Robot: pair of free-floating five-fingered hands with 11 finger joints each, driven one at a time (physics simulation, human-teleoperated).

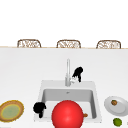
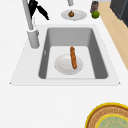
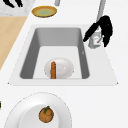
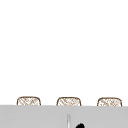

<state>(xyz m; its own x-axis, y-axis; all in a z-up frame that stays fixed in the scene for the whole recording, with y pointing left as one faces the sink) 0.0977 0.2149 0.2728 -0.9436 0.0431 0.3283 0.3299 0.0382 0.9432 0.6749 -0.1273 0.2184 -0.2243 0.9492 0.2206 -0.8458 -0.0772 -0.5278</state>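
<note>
Standing at the back rim of the sink, the tall grey metal faucet (image 1: 67, 72) has the right hand (image 1: 77, 73) at its base, black fingers (image 3: 90, 31) pointing down and loosely spread around the small side handle (image 3: 98, 40), touching it or very nearly; whether they grip it I cannot tell. Below the faucet lies the grey rectangular sink basin (image 2: 51, 45), with a round white plate (image 2: 65, 65) on its floor and a brown sausage (image 2: 73, 57) lying across the plate. The left hand (image 1: 39, 108) hangs in front of the counter, away from the sink, fingers curled downward and holding nothing. A large red ball (image 1: 67, 114) hides the basin's front in the front view. On the white tabletop (image 1: 25, 75), a yellow-rimmed woven plate (image 1: 11, 111) sits left, and a white plate with a brown fruit (image 1: 116, 105) and a green lime (image 1: 117, 122) sit right.
</note>
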